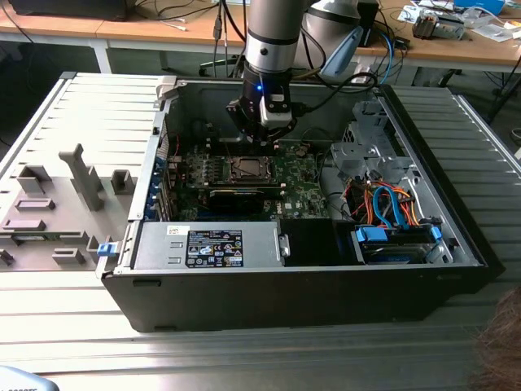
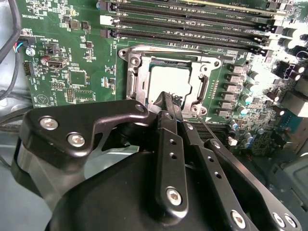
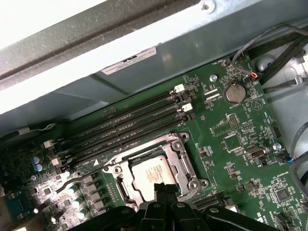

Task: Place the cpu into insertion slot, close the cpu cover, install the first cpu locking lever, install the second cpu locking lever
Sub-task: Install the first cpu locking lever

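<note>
- I see the open black computer case (image 1: 293, 301) lying on the ribbed metal surface (image 1: 244, 358), with a grey plastic fixture tray (image 1: 57, 212) just beside it on the exterior view's left.
- The green motherboard (image 3: 240, 144) lies flat inside the case.
- The silvery-grey square cpu (image 2: 171, 82) sits in the dark square insertion slot (image 3: 153, 169), framed by the silvery metal cpu cover (image 2: 137, 72).
- My black claw (image 2: 168, 103) hangs right over the cpu's edge.
- Long black memory slots (image 3: 125, 130) lie just beside the slot.

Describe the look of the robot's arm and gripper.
The arm is a silver-grey cylinder with a black wrist section, a small blue light and dark cables at its side. The gripper is matt black, built of flat linked bars joined by silver screws, narrowing to slim fingers.
</note>
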Tool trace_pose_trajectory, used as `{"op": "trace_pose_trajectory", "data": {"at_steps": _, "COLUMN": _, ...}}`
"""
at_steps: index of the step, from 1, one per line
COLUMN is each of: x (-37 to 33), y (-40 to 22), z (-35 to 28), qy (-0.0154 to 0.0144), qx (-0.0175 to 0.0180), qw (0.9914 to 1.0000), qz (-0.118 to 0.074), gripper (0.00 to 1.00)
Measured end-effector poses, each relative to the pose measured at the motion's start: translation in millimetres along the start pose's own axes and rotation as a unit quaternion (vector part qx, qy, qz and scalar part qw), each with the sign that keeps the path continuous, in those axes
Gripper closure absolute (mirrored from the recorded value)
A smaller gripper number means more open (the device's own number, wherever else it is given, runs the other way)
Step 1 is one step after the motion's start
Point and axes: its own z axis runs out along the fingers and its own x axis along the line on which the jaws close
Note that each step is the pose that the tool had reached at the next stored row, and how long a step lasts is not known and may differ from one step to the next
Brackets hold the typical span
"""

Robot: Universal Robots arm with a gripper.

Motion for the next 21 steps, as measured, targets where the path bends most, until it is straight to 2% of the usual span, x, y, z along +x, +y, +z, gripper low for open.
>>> {"op": "trace_pose_trajectory", "data": {"at_steps": 21, "x": 0.0, "y": 0.0, "z": 0.0, "qy": -0.0005, "qx": 0.0005, "qw": 0.99989, "qz": -0.014, "gripper": 0.89}}
